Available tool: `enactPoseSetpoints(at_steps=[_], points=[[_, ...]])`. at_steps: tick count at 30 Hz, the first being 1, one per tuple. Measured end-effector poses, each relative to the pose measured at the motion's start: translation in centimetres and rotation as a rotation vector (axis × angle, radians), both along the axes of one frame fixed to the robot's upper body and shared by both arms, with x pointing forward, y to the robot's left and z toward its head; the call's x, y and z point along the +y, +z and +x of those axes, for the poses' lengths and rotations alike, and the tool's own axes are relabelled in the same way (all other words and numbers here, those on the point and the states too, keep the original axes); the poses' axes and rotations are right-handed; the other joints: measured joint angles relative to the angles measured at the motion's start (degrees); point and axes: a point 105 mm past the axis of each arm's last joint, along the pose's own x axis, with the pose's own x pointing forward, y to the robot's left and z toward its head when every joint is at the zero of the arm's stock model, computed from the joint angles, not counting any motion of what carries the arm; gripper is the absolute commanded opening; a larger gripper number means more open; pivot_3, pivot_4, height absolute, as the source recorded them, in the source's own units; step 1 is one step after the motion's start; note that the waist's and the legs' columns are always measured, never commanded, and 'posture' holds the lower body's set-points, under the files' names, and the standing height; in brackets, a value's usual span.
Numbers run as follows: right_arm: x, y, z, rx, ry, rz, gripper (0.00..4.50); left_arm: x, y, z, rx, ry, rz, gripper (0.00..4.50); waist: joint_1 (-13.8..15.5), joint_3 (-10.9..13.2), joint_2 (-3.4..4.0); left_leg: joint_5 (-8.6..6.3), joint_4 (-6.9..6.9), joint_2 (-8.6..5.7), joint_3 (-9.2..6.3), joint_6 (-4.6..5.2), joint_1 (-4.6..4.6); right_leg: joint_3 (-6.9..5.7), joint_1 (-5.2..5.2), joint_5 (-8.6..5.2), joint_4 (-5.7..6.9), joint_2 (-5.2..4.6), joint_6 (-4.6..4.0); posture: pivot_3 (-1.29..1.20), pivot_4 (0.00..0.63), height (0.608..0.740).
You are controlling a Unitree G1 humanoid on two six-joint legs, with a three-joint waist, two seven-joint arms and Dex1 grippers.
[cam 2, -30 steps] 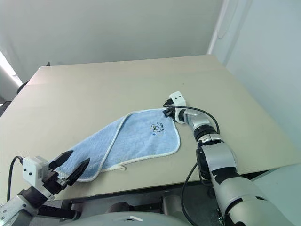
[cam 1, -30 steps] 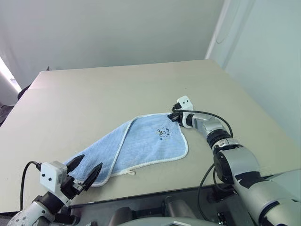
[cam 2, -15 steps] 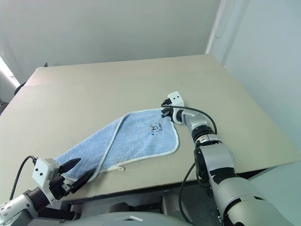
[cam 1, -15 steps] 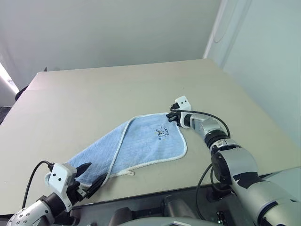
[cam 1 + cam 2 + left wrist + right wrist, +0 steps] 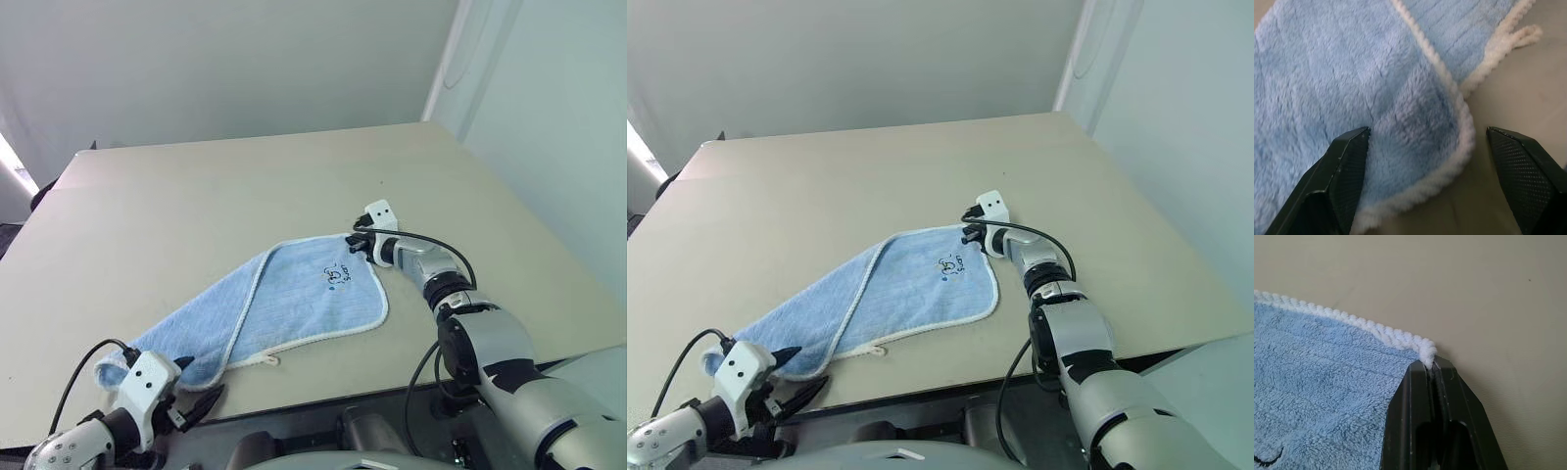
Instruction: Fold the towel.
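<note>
Towel (image 5: 284, 304) lies diagonal, near-left to far-right; right jaws clamp far corner, left jaws spread.

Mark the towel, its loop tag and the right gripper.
towel (image 5: 294, 299), left eye view, on the blue middle of the cloth.
loop tag (image 5: 266, 360), left eye view, on the white loop at the near edge.
right gripper (image 5: 1431, 367), right wrist view, fingertips on the corner.
</note>
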Motion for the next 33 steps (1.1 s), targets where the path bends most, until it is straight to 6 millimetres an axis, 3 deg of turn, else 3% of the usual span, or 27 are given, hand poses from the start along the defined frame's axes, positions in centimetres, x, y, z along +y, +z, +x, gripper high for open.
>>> enactPoseSetpoints(at_steps=[9, 10, 16, 22, 28, 31, 33], points=[[-0.3, -0.1, 0.0, 0.000, -0.026, 0.015, 0.00, 0.1, 0.2, 0.3, -0.006, -0.015, -0.009, 0.20, 0.0, 0.0, 0.03, 0.00, -0.01, 0.00, -0.01, 0.00, 0.00, 0.00, 0.00, 0.04, 0.00, -0.03, 0.07, 0.00, 0.000, 0.740], [-0.4, -0.1, 0.1, -0.001, -0.029, 0.016, 0.00, 0.2, 0.3, 0.3, -0.008, -0.013, -0.018, 0.03, 0.0, 0.0, 0.03, 0.00, -0.01, 0.00, -0.01, 0.00, 0.00, 0.00, 0.00, 0.04, 0.00, -0.03, 0.07, 0.00, 0.000, 0.740], [-0.5, -0.1, 0.0, -0.009, -0.031, 0.018, 0.00, 2.3, 2.3, 1.0, -0.054, 0.066, -0.066, 0.03, 0.0, 0.0, 0.03, 0.00, -0.01, 0.02, -0.05, 0.00, -0.01, -0.04, -0.01, 0.04, 0.00, -0.03, 0.08, 0.00, 0.000, 0.740], [-0.5, 0.0, 0.1, -0.027, -0.031, 0.017, 0.00, 6.6, 7.2, 3.0, -0.197, 0.229, -0.125, 0.03, 0.0, 0.0, 0.03, 0.00, 0.00, 0.03, -0.09, 0.00, 0.00, -0.09, -0.01, 0.07, 0.01, 0.00, 0.13, 0.00, 0.000, 0.740], [-0.4, 0.2, 0.2, -0.047, -0.024, 0.020, 0.00, 7.4, 7.0, 3.1, -0.170, 0.234, -0.136, 0.03, -0.1, 0.0, 0.05, 0.00, -0.04, 0.02, -0.07, -0.01, -0.03, -0.08, -0.03, 0.07, -0.06, 0.00, 0.14, 0.00, 0.000, 0.740], [-0.2, 0.8, 0.3, -0.076, -0.010, 0.027, 0.00, 8.2, 7.4, 4.7, -0.218, 0.263, -0.143, 0.03, 0.3, 0.0, 0.05, 0.02, -0.02, 0.00, -0.13, -0.04, 0.01, -0.12, 0.01, 0.08, 0.03, 0.00, 0.13, 0.00, 0.000, 0.740], [0.0, 1.2, 0.4, -0.097, -0.004, 0.034, 0.00, 9.1, 7.9, 6.9, -0.270, 0.301, -0.144, 0.03, 0.4, 0.0, 0.02, 0.07, -0.01, -0.01, -0.18, -0.13, 0.04, -0.19, 0.04, 0.09, 0.09, 0.01, 0.14, 0.00, 0.000, 0.740]])
